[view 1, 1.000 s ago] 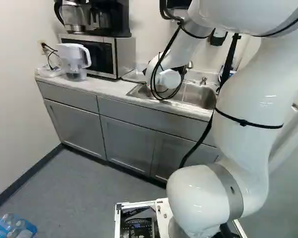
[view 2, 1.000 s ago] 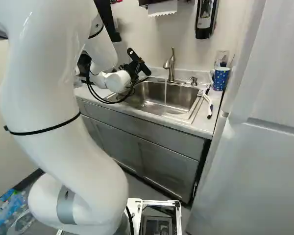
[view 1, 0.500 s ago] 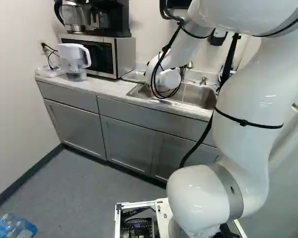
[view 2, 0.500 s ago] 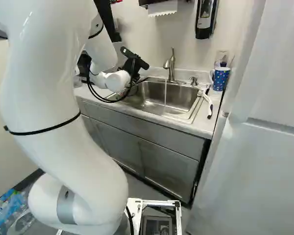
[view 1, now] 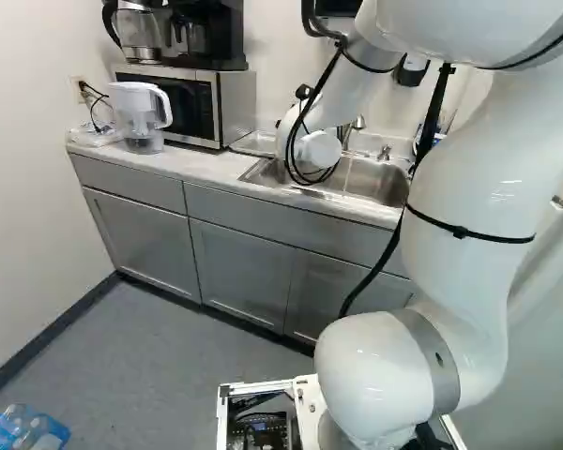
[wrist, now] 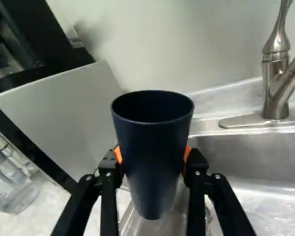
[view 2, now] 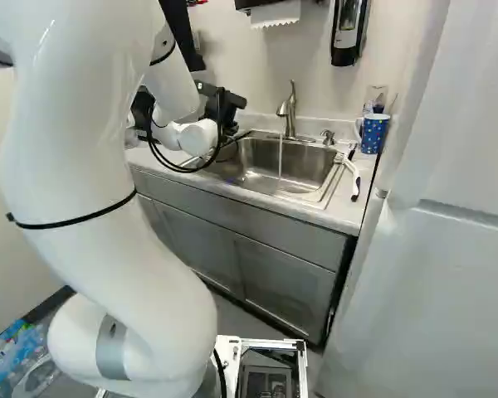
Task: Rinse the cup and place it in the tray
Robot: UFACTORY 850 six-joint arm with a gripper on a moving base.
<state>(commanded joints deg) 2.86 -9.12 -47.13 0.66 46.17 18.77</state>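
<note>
Dark blue cup clamped beside running tap

The cup [wrist: 152, 196] is held in the gripper [wrist: 153, 154], the orange pads [wrist: 187, 154] being pressed on its wall from two sides. It appears about upright, mouth up, with its long axis crosswise to the line between the fingers. Whether the cup is wet cannot be told.

One relation is judged to govern the coming move: the cup stands apart from the water [view 2: 280, 159], over the sink's edge on the microwave side. In the right base view the gripper is found to the left of the tap [view 2: 290, 108], with the basin of the sink [wrist: 246, 152] reaching beneath the spout. Only one arm [view 2: 108, 174] is available.

The rinse is judged to be the step in hand. A sideways carry to the water is called for, with the mouth brought under it and then tipped to drain. Contact with the spout and a slip on wet walls are noted as risks. No tray can be identified; final placing cannot be assessed.
</note>
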